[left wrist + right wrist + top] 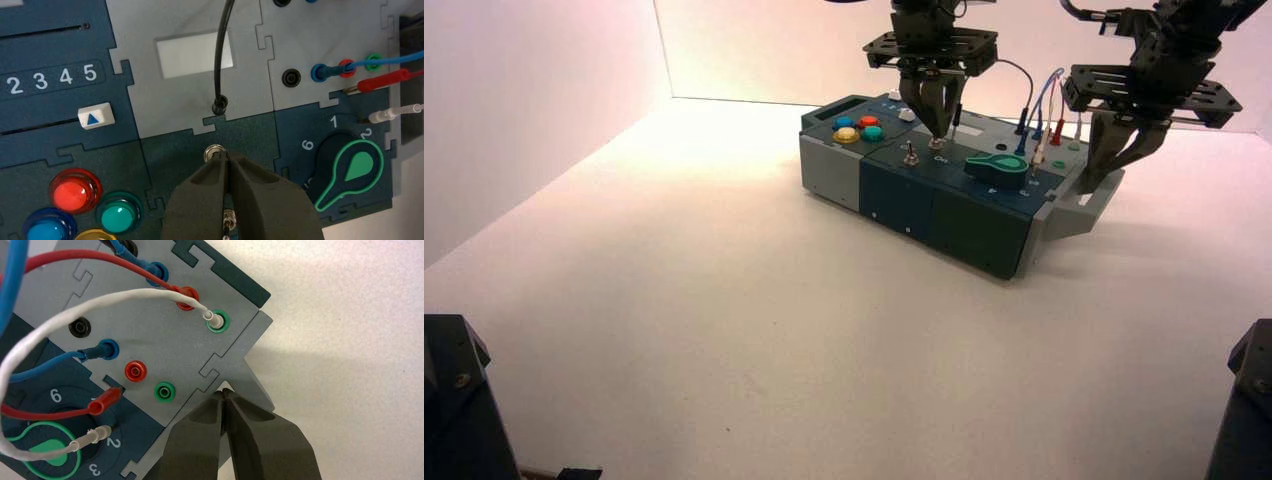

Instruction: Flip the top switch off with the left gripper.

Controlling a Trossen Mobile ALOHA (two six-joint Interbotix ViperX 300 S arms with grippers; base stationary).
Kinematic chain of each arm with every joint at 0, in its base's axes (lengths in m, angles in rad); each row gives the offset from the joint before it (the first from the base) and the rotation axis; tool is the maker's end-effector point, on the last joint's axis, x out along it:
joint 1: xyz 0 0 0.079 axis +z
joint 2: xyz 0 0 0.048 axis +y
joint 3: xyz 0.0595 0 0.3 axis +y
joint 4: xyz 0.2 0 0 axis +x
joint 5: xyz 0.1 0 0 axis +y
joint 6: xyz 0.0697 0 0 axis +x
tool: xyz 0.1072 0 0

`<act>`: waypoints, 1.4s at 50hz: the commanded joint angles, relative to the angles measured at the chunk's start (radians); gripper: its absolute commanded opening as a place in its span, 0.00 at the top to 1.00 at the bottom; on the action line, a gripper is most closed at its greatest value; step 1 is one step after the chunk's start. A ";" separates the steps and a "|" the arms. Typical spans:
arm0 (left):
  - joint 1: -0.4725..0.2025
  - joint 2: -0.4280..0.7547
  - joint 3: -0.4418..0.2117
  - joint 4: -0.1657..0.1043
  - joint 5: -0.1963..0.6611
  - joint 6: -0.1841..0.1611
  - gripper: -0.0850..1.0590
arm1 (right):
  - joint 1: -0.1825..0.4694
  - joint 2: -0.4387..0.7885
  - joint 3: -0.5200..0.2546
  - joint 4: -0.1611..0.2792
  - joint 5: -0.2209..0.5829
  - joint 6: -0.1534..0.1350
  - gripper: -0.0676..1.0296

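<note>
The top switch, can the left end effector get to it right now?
Probably yes. The left end effector already has its closed tips right at the top switch, with nothing between them. The black wire plugs in just beyond it, clear of the tips. The right end effector waits at the box's far end.

Plain white tabletop (724,330) all around, boxed in by white walls: one on the left (524,100), one across the back (764,50). Warm, pinkish light, brightest near the back corner, probably coming from overhead.
</note>
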 commanded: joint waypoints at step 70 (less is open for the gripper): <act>0.052 -0.137 -0.081 0.021 0.239 0.063 0.95 | -0.005 -0.160 0.025 -0.008 0.132 -0.023 0.96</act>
